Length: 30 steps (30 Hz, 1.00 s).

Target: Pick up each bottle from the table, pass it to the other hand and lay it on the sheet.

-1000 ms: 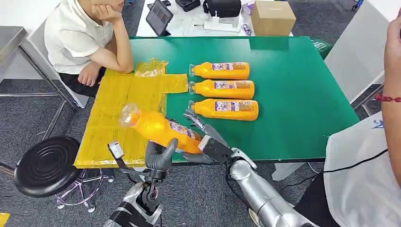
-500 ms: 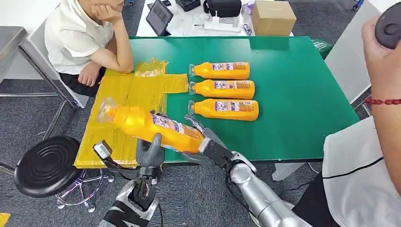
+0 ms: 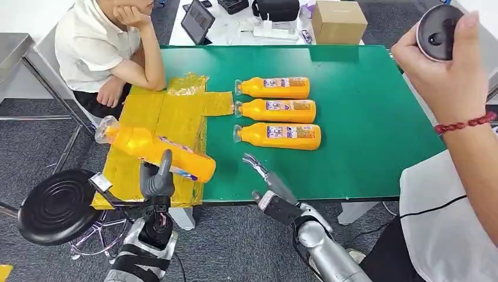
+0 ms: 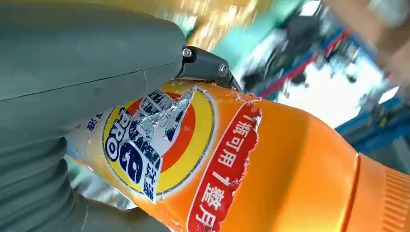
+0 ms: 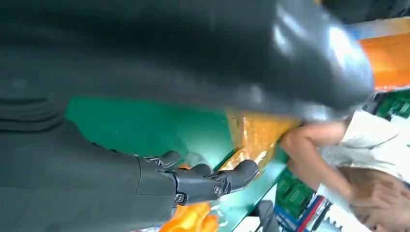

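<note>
Holding the bottle (image 3: 155, 151) in our left hand (image 3: 157, 179), we have it above the near edge of the yellow sheet (image 3: 154, 126), neck tilted up and pointing out past the table's (image 3: 364, 117) left edge. The fingers wrap its labelled body, and the left wrist view shows the thumb pressed on the label. Our right hand (image 3: 267, 176) hangs over the near edge of the table, apart from the bottle, fingers spread and holding nothing.

We judge the step in hand to be laying this bottle on the sheet. To do it well we should lower the hand until the bottle's side rests flat on the sheet, levelling the raised neck first so it does not drop on one end. We should aim further in from the near edge, since a round bottle set close to that edge could roll off. Fingers should open only once the bottle bears on the sheet.

Three more bottles (image 3: 276, 111) lie side by side near the table's middle, just beyond the sheet's right edge, caps toward the sheet. A person (image 3: 106, 41) sits at the far left corner, an arm resting by the sheet's far edge.
</note>
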Tool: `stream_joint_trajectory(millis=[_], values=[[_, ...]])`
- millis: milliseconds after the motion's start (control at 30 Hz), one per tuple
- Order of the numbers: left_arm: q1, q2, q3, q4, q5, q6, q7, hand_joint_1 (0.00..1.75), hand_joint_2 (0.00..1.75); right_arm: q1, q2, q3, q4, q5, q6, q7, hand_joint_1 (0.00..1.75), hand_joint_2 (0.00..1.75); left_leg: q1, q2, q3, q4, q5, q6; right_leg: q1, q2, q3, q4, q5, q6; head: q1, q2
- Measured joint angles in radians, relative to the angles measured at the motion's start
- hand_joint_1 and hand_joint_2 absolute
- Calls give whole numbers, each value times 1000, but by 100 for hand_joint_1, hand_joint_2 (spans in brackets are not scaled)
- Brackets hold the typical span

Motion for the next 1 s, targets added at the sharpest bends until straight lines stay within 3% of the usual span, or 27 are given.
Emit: stream_joint_trajectory(millis=[233,333,500,767,1000], values=[[-33,19,37,2,-324,291,-116,175,175,71,-10,-35,-65,17,-47,-3,0,0,0,0,0,0,0,0,0,0,0,0,0,0,0,0],[-47,32,25,5,-558,491,-167,175,175,97,-12,-49,-96,18,-54,-5,0,0,0,0,0,0,0,0,0,0,0,0,0,0,0,0],[-103,60,-33,77,-925,715,-116,175,175,108,-9,-58,-111,32,-56,-17,0,0,0,-1,0,0,0,0,0,0,0,0,0,0,1,0],[-189,102,-112,264,-1270,741,79,175,175,112,18,-58,-111,40,-55,-29,0,0,0,0,0,0,1,0,0,0,0,0,0,0,0,0],[-278,140,-132,443,-1499,648,242,175,175,119,44,-64,-104,42,-40,-45,0,0,0,0,-1,0,1,0,0,0,-1,0,0,0,0,0]])
